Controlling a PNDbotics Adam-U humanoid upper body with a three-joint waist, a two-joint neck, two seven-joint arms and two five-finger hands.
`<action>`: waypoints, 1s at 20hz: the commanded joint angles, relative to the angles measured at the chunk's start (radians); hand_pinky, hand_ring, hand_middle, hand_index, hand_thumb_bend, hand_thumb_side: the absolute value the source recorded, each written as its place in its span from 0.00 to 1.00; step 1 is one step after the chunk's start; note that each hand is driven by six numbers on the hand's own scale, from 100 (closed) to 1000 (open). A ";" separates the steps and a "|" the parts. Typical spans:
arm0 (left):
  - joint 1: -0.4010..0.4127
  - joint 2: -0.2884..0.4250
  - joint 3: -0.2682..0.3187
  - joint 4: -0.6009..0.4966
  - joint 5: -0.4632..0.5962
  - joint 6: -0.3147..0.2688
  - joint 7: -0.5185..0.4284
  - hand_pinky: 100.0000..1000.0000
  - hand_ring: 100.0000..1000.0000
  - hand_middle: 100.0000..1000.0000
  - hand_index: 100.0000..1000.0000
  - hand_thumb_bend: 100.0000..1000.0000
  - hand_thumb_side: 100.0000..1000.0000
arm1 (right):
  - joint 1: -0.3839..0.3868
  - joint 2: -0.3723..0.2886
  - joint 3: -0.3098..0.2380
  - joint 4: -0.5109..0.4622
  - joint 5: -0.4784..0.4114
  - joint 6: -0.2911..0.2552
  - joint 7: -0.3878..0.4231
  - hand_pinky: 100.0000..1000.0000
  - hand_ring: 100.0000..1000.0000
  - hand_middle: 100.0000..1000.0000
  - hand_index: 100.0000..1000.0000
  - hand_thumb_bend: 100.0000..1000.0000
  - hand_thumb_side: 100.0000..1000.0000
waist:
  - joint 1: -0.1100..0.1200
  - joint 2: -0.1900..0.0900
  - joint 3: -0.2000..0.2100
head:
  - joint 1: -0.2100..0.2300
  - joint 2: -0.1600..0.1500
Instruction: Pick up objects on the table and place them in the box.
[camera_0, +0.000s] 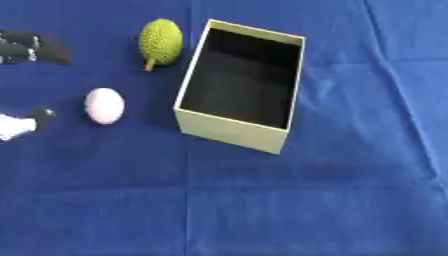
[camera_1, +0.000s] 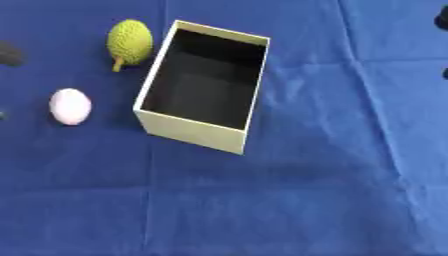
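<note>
Open box (camera_0: 232, 132) at upper centre; green bumpy fruit (camera_0: 161, 42) and pink egg (camera_0: 104, 105) to its left. Left eye view alone shows left hand (camera_0: 35, 47) at left edge, fingers spread open.

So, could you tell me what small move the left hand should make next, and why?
Probably ease the left hand rightward over the pink egg-shaped object. It lies nearest that hand, apart from the green bumpy fruit and outside the box, whose dark inside shows nothing.
</note>
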 joint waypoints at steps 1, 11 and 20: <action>-0.023 0.008 -0.011 0.019 -0.014 0.011 -0.045 0.88 0.92 0.85 0.90 0.22 0.00 | -0.002 -0.010 -0.002 -0.020 0.009 -0.005 0.017 0.91 0.88 0.39 0.81 0.00 0.47 | 0.001 -0.017 -0.002 | -0.002 -0.010; -0.055 -0.038 -0.043 0.076 -0.051 0.072 -0.124 0.88 0.92 0.81 0.91 0.23 0.00 | -0.002 0.001 0.003 -0.020 0.012 0.012 0.030 0.91 0.88 0.39 0.81 0.00 0.47 | 0.001 -0.017 -0.003 | 0.001 -0.005; -0.103 -0.106 -0.068 0.150 -0.133 0.088 -0.096 0.87 0.91 0.81 0.91 0.23 0.00 | 0.001 0.011 0.003 -0.020 0.015 0.023 0.036 0.91 0.88 0.38 0.81 0.00 0.47 | 0.002 -0.017 -0.005 | 0.006 -0.001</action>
